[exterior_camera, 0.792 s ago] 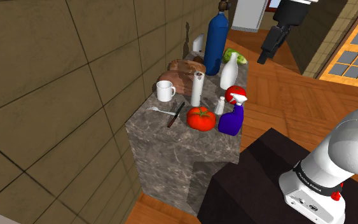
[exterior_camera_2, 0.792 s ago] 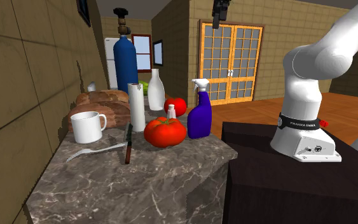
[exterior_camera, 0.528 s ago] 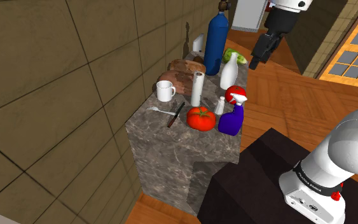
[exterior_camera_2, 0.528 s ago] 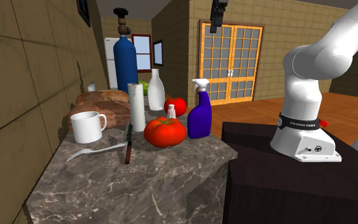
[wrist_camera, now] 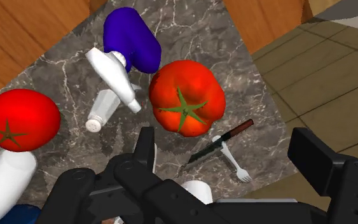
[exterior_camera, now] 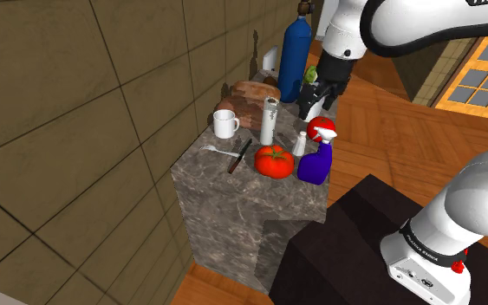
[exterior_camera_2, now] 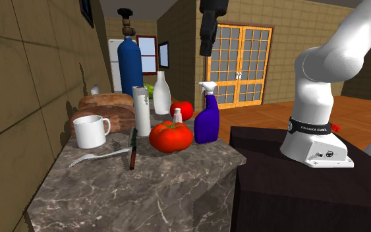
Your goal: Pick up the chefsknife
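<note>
Shoulder view: the fingers [exterior_camera: 314, 98] hang above the far half of the marble worktop [exterior_camera: 259, 187]. The chef's knife [exterior_camera: 239, 156] lies flat near the front, between a white fork [exterior_camera: 218, 152] and a large tomato [exterior_camera: 274, 161].

Second exterior view: the knife lies just to the right of a white mug [exterior_camera_2: 90, 130].

Wrist view: the fingers stand apart, released, grasping nothing, with the knife well below them beside the fork.

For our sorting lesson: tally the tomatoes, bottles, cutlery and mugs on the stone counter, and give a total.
Tomatoes: 2 - larger tomato, smaller tomato
Bottles: 3 - blue bottle, white bottle, spray bottle
Cutlery: 2 - knife, fork
Mugs: 1 - mug
Total: 8
</note>
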`<state>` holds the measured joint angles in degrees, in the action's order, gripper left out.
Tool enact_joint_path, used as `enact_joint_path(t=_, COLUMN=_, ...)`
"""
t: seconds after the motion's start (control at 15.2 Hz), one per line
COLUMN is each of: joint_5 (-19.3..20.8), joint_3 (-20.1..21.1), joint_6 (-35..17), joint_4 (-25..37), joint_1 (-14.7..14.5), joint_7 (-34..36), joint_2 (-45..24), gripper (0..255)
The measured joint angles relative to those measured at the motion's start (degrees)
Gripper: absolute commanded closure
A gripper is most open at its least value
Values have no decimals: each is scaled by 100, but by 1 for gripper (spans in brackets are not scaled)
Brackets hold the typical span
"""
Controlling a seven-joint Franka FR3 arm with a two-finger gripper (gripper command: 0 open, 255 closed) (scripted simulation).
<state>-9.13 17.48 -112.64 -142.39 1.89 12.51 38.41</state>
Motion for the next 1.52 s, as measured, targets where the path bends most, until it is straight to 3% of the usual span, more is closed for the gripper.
enact_joint_path(t=0.26, joint_5=157, joint_3=693, joint_6=-789, joint_4=11, joint_1=273, joint_7=976, joint_2=-688, gripper=0)
enact_joint_path(t=0.59, joint_5=796, joint_3=1604, joint_6=-1663, joint_4=239, joint_1=844, joint_7=2414, joint_2=-1784, gripper=0)
enact_joint_path(t=0.79, joint_5=1562, joint_3=2160, joint_6=-1986, joint_4=563, joint_1=1283, joint_7=3504, joint_2=-2592, gripper=0)
enact_joint_path(t=0.99, joint_5=2684, joint_3=2583, joint_6=-2088, joint_4=1014, joint_1=1629, joint_7=4814, joint_2=-3562, gripper=0)
enact_joint_path(t=1.25, joint_5=4212, joint_3=2521, joint_6=-1817, joint_4=1793, joint_1=1494, joint_7=6414, joint_2=-4881, gripper=0)
enact_joint_path(t=1.52, joint_5=5227, joint_3=2062, joint_6=-1456, joint_4=2610, joint_1=960, joint_7=7560, joint_2=-5990, gripper=0)
